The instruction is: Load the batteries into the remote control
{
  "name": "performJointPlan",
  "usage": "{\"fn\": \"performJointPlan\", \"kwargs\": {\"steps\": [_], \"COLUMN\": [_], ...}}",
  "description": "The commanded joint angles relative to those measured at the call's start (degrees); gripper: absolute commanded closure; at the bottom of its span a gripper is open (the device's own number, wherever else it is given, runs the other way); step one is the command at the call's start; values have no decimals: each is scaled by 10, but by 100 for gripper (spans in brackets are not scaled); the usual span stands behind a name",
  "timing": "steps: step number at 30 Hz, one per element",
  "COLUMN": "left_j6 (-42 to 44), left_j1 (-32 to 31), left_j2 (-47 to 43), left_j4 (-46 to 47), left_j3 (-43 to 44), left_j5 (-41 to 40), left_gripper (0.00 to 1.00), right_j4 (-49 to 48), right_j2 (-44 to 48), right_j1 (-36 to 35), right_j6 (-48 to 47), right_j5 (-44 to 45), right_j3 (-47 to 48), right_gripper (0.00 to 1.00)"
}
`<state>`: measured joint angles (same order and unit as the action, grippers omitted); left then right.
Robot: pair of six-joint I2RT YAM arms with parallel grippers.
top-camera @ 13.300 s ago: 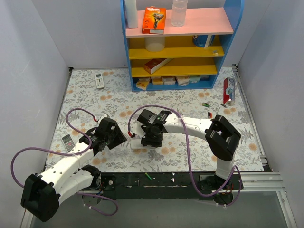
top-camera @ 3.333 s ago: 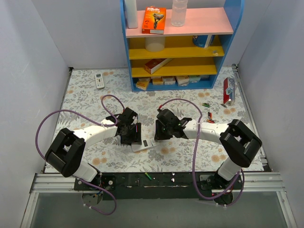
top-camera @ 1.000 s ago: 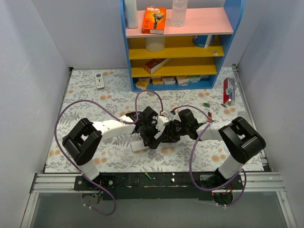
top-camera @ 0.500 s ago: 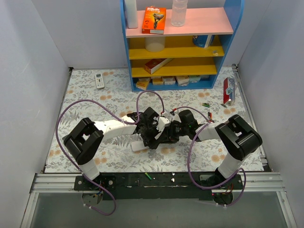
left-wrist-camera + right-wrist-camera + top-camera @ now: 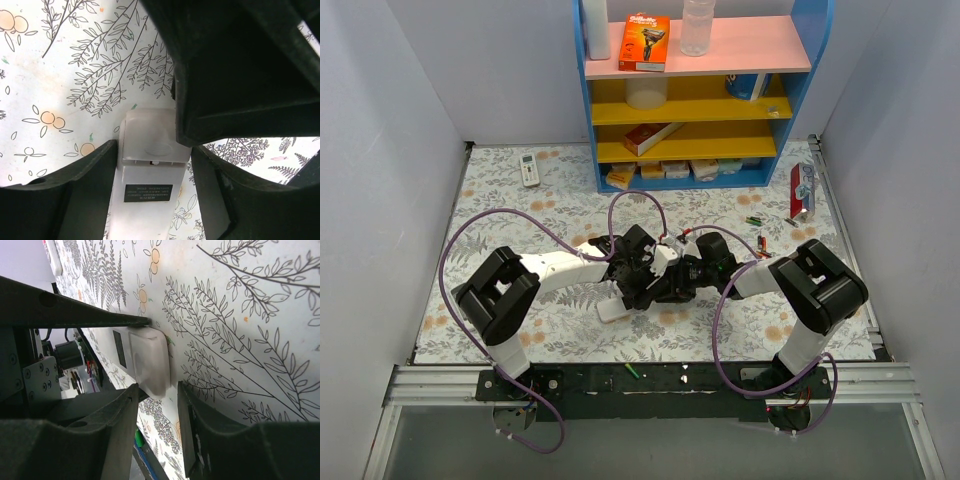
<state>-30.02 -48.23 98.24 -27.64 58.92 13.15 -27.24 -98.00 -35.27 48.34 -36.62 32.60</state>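
Early stage, nothing loaded. Left gripper (image 5: 154,146) flanks the remote control (image 5: 149,172), which lies back up at mid-frame in the top view. Right gripper (image 5: 157,386) has jaws apart at the cover end. Cover looks still on. Batteries (image 5: 753,220) lie loose at centre right.

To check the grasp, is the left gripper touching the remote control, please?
Cannot tell: the left wrist view shows the left gripper flanking the remote control, contact unclear.
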Motion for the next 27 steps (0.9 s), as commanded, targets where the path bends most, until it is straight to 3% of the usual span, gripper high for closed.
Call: {"fn": "performJointPlan", "kwargs": {"steps": [1, 3, 11, 17, 27], "left_j6": [0, -1, -3, -7, -21], "left_j1": [-4, -4, -4, -4, -4], "left_j2": [4, 4, -1, -9, -24], "left_j4": [0, -1, 0, 0, 7], "left_j3": [10, 10, 5, 3, 6], "left_j5": [11, 12, 14, 7, -7], "left_gripper": [47, 52, 49, 34, 19], "right_j4": [-11, -15, -17, 24, 66], "right_j2": [-18, -18, -20, -5, 3], "right_j1": [2, 1, 2, 1, 0], "right_j6": [-5, -9, -21, -51, -75], "right_j5": [-3, -7, -12, 5, 23], "right_j3": [-12, -13, -11, 4, 24], "right_gripper": [56, 57, 61, 61, 61]}}
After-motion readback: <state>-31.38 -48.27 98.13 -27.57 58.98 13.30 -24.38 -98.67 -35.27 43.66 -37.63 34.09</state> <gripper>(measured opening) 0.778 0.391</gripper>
